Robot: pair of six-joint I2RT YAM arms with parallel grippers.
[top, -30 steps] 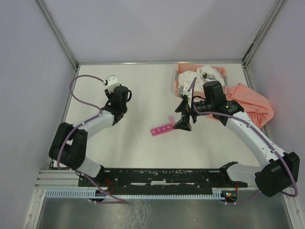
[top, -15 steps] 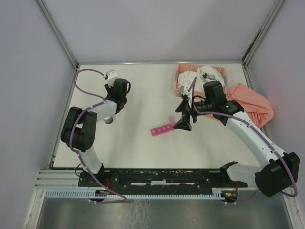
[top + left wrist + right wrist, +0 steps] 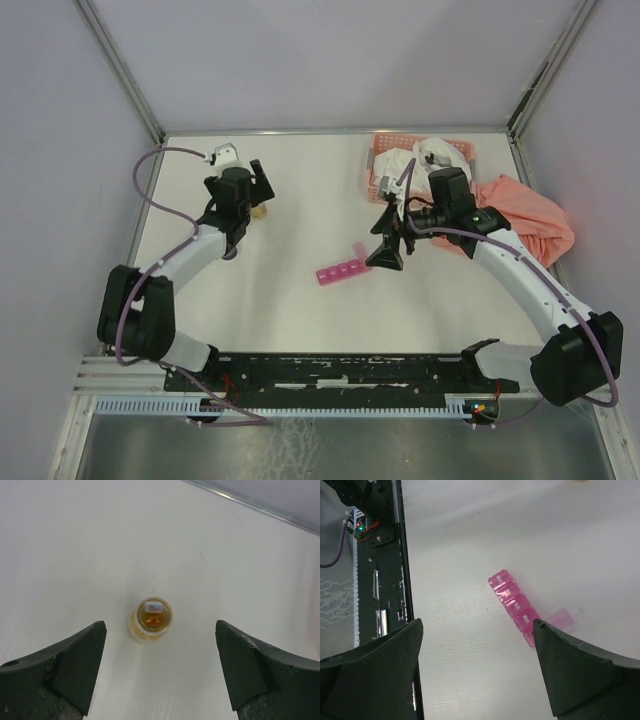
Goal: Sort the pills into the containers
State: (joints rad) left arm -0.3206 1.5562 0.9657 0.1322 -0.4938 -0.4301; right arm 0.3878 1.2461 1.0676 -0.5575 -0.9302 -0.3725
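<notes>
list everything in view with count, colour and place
organizer: 1, pink, mid-table, one end lid flipped open
bottle: 1, amber, upright on the far left part of the table
basket: 1, salmon, far right part of the table
white bundle: count unclear, white, in the basket
cloth: 1, orange, right edge of the table, beside the basket
table: 1, white, under everything
left hand: 1, black, open, over the bottle, not touching it
right hand: 1, black, open, over the organizer, holding nothing
</notes>
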